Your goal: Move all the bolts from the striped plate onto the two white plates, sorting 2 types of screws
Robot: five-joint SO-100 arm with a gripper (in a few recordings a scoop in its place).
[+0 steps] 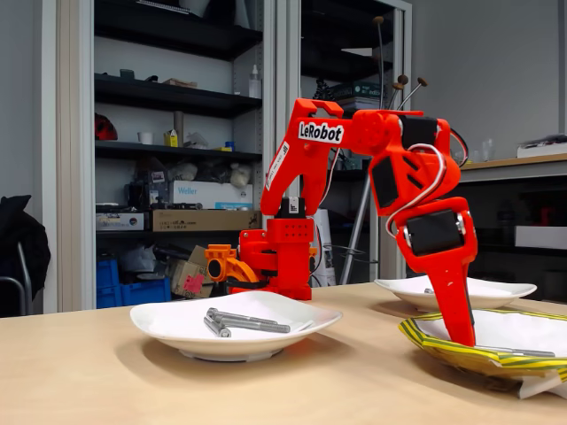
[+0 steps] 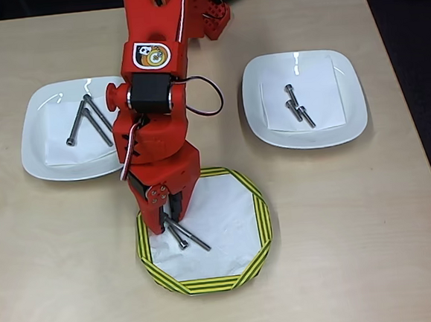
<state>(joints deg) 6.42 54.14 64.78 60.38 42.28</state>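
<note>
In the overhead view, the red two-finger gripper [image 2: 169, 218] is lowered into the yellow-rimmed, green-striped paper plate [image 2: 258, 210], right over the upper ends of two slim grey metal bolts [image 2: 186, 238]. Their long axes are seen running diagonally away from the tips toward lower right. Whether the jaws are closed on a bolt cannot be told. Three long bolts [image 2: 87, 120] are held by the left plain white plate [image 2: 36, 153], three short bolts [image 2: 296, 108] by the right white plate [image 2: 353, 113].

Pale wood table [image 1: 89, 372], dark cluttered shelves [image 1: 177, 97] behind, blue crates [image 1: 133, 288] below, grey wall [image 1: 496, 71] at right, even indoor light.
</note>
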